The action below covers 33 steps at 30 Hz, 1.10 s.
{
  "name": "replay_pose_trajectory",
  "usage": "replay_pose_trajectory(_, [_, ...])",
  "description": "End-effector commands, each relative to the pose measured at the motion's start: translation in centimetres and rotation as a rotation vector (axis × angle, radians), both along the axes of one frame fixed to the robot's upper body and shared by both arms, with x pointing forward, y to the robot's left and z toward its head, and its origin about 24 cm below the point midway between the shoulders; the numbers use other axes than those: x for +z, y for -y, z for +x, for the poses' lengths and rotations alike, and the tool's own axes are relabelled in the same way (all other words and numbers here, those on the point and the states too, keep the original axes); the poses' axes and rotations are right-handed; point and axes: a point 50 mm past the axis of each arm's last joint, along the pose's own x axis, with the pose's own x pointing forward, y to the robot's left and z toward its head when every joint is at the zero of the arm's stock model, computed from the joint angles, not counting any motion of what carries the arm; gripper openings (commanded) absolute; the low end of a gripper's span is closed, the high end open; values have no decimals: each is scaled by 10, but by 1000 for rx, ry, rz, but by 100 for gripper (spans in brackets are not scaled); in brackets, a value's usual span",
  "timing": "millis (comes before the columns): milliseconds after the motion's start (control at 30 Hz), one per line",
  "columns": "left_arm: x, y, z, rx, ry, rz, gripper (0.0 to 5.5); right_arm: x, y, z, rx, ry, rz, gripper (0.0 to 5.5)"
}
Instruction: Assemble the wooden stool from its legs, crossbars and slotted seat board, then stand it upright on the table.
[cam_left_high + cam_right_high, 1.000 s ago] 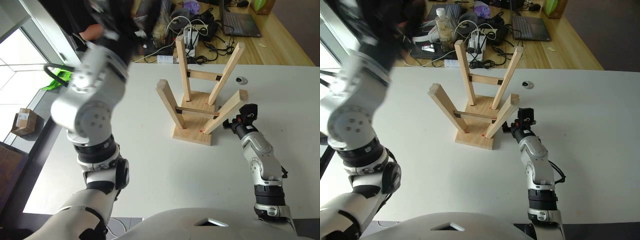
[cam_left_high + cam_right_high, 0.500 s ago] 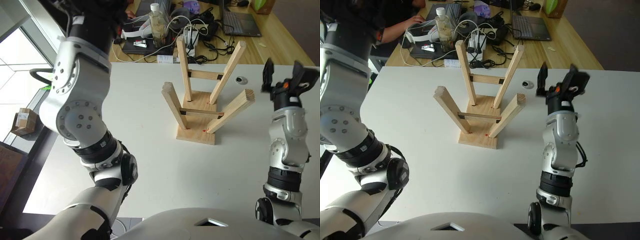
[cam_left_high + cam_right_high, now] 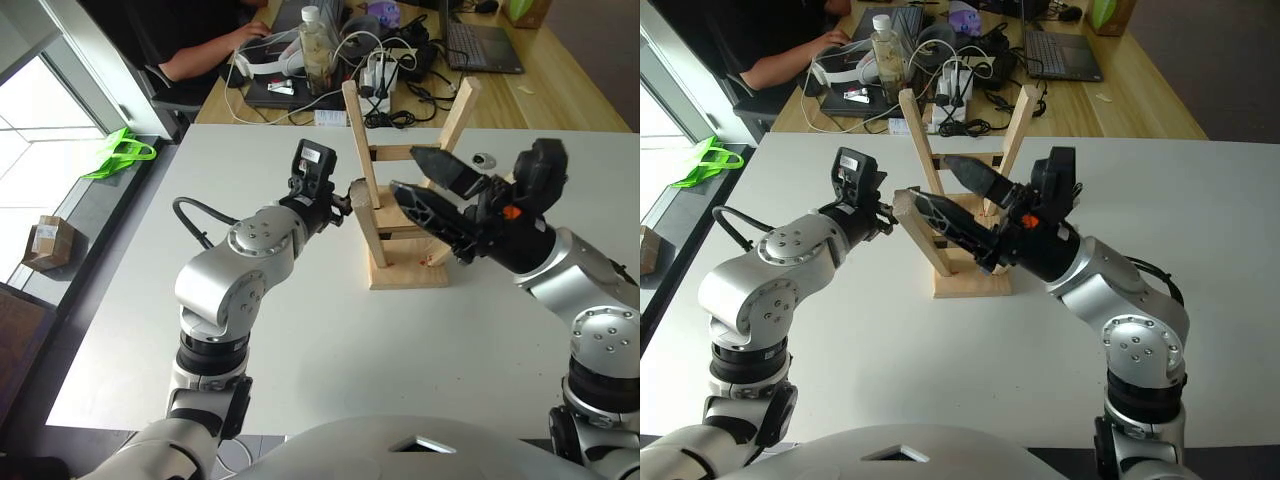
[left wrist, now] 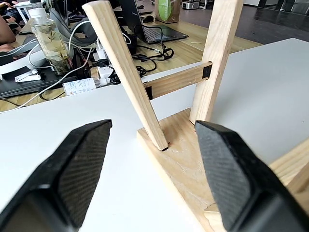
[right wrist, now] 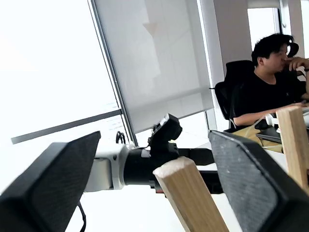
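Both arms swung in | inverted stool (image 3: 405, 272) between left gripper (image 4: 153, 124), right gripper (image 3: 405, 170)

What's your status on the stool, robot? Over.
Left gripper open, right gripper open, one each side of the stool. Stool upside down on its seat board, legs up, not yet upright. Small disc beyond it, clear of both.

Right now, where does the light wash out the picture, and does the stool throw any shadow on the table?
Right wrist view: the window is blown out to white, so the fingers of the right gripper read as dark shapes against it. Left eye view: even light, no hard shadow from the stool on the table.
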Motion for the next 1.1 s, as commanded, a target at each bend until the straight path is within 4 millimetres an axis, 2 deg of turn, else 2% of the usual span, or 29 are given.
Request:
replay_pose_trajectory(33, [4, 3, -2, -17, 4, 5, 322, -16, 14, 19, -190, -17, -83, 392])
replay_pose_trajectory(233, [5, 3, -2, -6, 10, 0, 322, -38, 35, 42, -448, -14, -211, 299])
replay_pose_trajectory(300, [6, -1, -1, 15, 18, -2, 322, -39, 35, 44, -483, -10, -215, 299])
replay_pose_trajectory(500, [19, -31, 7, 215, 121, -32, 322, -11, 7, 29, -470, 36, -34, 299])
replay_pose_trajectory(600, [35, -48, 9, 330, 206, -106, 322, 3, 7, 25, -560, 96, -2, 299])
replay_pose_trajectory(667, [42, -55, 10, 374, 246, -139, 322, -4, 11, 30, -633, 82, -60, 299])
replay_pose_trajectory(700, [43, -57, 10, 384, 254, -147, 322, -11, 12, 32, -646, 55, -104, 299])
replay_pose_trajectory(767, [46, -57, 11, 386, 261, -152, 322, -65, 10, 29, -586, -145, -386, 299])
replay_pose_trajectory(833, [45, -53, 11, 371, 256, -149, 322, -120, 9, 4, -407, -321, -653, 299])
replay_pose_trajectory(900, [43, -51, 11, 361, 244, -138, 322, -144, 9, -12, -323, -378, -772, 299])
replay_pose_trajectory(933, [42, -50, 11, 361, 240, -134, 322, -144, 8, -9, -346, -358, -771, 299])
replay_pose_trajectory(1000, [41, -50, 12, 361, 237, -133, 322, -125, 1, 4, -410, -279, -647, 299])
replay_pose_trajectory(1033, [41, -51, 12, 365, 237, -134, 322, -110, -4, 11, -433, -224, -566, 299])
replay_pose_trajectory(1100, [40, -55, 12, 388, 239, -135, 322, -67, -12, 26, -456, -107, -350, 299])
